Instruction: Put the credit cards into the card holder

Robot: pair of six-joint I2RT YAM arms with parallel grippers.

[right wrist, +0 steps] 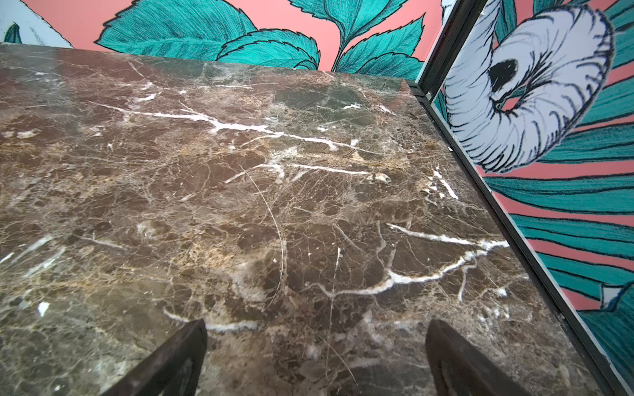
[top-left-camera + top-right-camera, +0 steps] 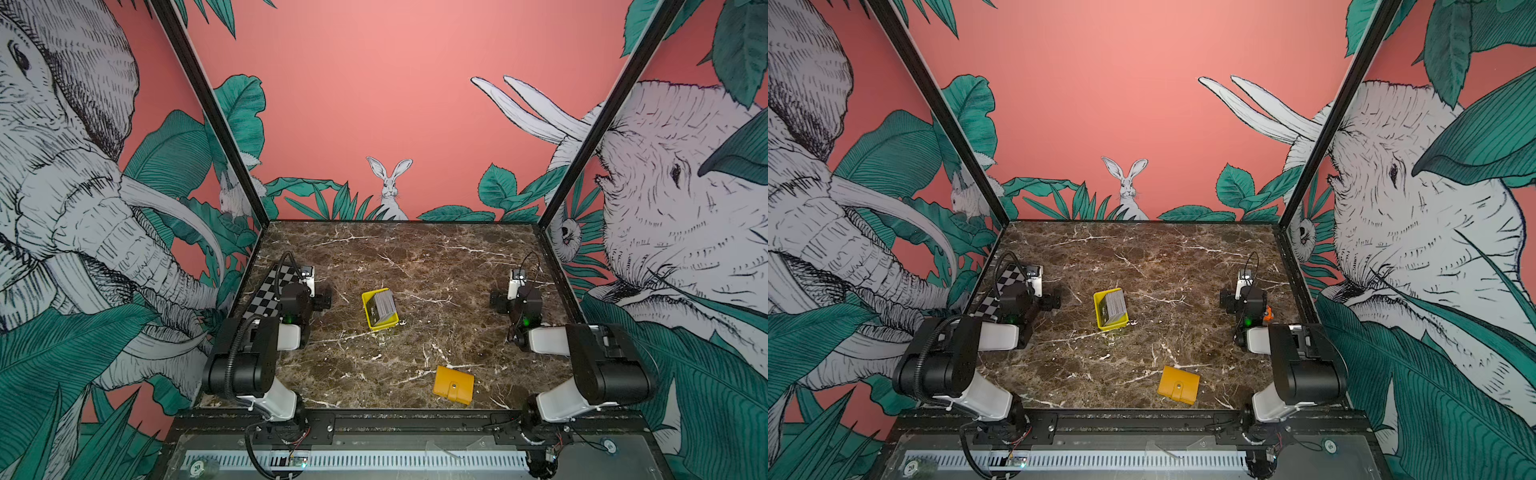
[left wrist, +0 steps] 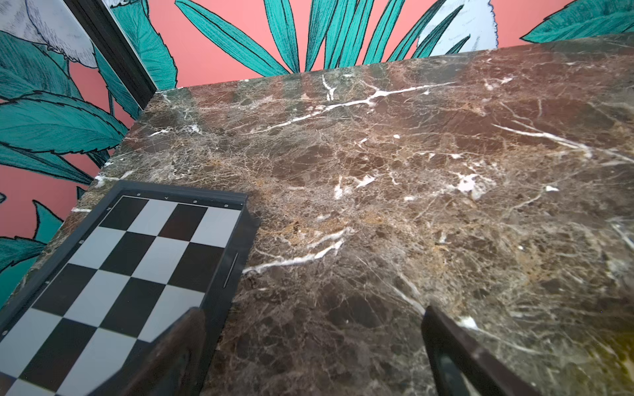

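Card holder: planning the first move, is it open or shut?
Shut: the card holder lies folded flat, snap tab fastened, no sleeves showing.

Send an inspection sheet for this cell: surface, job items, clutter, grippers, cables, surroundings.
Surface: brown marble table, no spills seen.
Job's things: credit cards stacked on edge in yellow tray, mid-table; card holder closed, near front edge.
Clutter: checkerboard plate by left wall.
Grippers: left gripper and right gripper open, empty, away from the job's things.
Cables: black hose along left arm; thin wire looped over right wrist.
Surroundings: jungle-print walls, black frame posts.
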